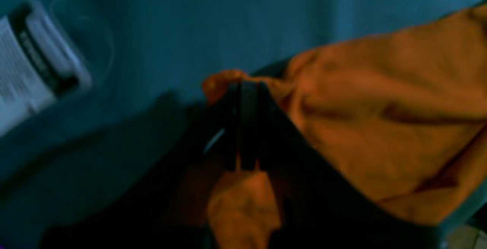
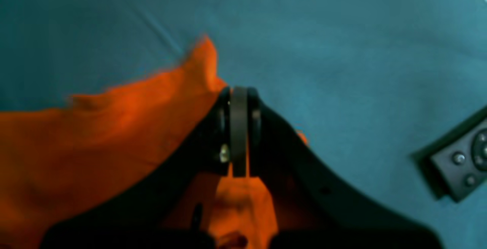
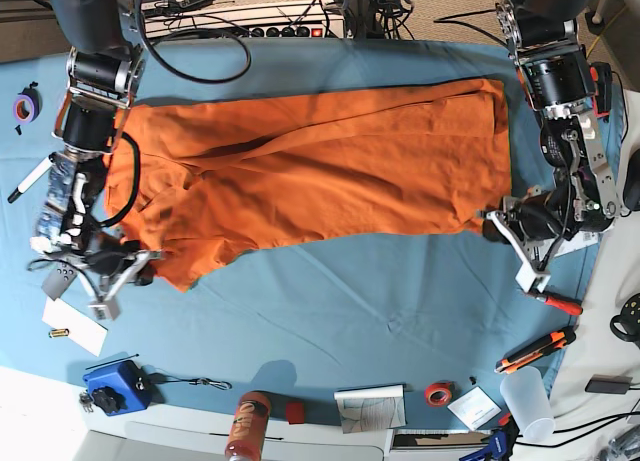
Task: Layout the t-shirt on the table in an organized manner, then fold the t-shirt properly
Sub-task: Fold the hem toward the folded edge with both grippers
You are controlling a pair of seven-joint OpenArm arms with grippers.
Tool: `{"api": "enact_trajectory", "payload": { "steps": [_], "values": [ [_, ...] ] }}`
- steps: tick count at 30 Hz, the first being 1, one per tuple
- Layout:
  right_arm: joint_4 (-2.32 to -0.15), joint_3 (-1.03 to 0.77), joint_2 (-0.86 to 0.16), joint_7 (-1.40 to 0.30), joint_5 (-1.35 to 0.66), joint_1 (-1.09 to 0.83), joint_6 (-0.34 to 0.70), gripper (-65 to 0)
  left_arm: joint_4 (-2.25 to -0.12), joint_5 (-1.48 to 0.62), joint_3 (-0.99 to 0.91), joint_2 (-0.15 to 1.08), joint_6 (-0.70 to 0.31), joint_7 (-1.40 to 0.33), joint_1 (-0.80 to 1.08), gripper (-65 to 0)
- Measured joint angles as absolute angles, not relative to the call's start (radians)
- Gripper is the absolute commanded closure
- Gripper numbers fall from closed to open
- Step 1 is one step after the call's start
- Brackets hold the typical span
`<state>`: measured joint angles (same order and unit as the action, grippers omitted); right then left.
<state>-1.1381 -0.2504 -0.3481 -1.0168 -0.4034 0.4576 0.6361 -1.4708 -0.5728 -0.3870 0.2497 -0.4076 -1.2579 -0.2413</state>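
The orange t-shirt point(image 3: 310, 166) lies spread sideways over the far half of the teal table point(image 3: 350, 291), creased, with folds running across it. In the base view my left gripper point(image 3: 494, 224) is at the shirt's lower right corner. The left wrist view shows that gripper point(image 1: 248, 84) shut, with orange cloth point(image 1: 380, 108) pinched between the jaws. My right gripper point(image 3: 142, 271) holds the shirt's lower left corner. Its own camera shows the right gripper point(image 2: 239, 89) shut on the fabric point(image 2: 95, 138), which bunches up behind the jaws.
Near the front edge are a blue box point(image 3: 112, 384), an orange can point(image 3: 245, 421), a notebook point(image 3: 370, 406), red tape point(image 3: 437, 392) and a plastic cup point(image 3: 527, 403). Red-handled pliers point(image 3: 555, 301) and an orange cutter point(image 3: 535, 349) lie at the right. A purple tape roll point(image 3: 26, 104) and white paper point(image 3: 75, 326) lie at the left.
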Motion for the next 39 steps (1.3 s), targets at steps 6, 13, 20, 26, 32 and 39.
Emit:
{"api": "enact_trajectory", "payload": {
  "steps": [6,13,20,26,32,39],
  "values": [
    [-1.279,-0.354,-0.349,-1.099,-0.529,0.382,0.686,0.0,-1.589,-0.569,-0.387,0.250,-0.373,-1.260,-0.157,0.0],
    [-1.439,-0.384,-0.345,-1.106,-0.604,0.213,0.686,0.0,-1.767,-0.573,-0.440,0.246,-0.374,-1.263,-0.015,0.0],
    [-1.541,-0.474,-0.346,-1.128,-0.630,0.115,0.686,0.0,-1.866,-0.681,-0.567,0.249,-0.407,-1.254,0.089,0.0],
    [-1.545,-0.517,-0.345,-1.152,-0.693,0.040,0.686,0.0,-1.866,-0.722,-0.570,0.219,-0.416,-1.257,0.142,0.0],
    [-1.546,-0.620,-0.342,-1.186,-0.759,-0.001,0.698,0.0,-1.890,-0.724,-0.570,0.216,-0.416,-1.265,0.159,0.0],
    [-1.546,-0.715,-0.343,-1.227,-0.776,-0.019,0.697,0.0,-1.894,-0.727,-0.570,0.216,-0.416,-1.267,0.222,0.0]
  ]
}}
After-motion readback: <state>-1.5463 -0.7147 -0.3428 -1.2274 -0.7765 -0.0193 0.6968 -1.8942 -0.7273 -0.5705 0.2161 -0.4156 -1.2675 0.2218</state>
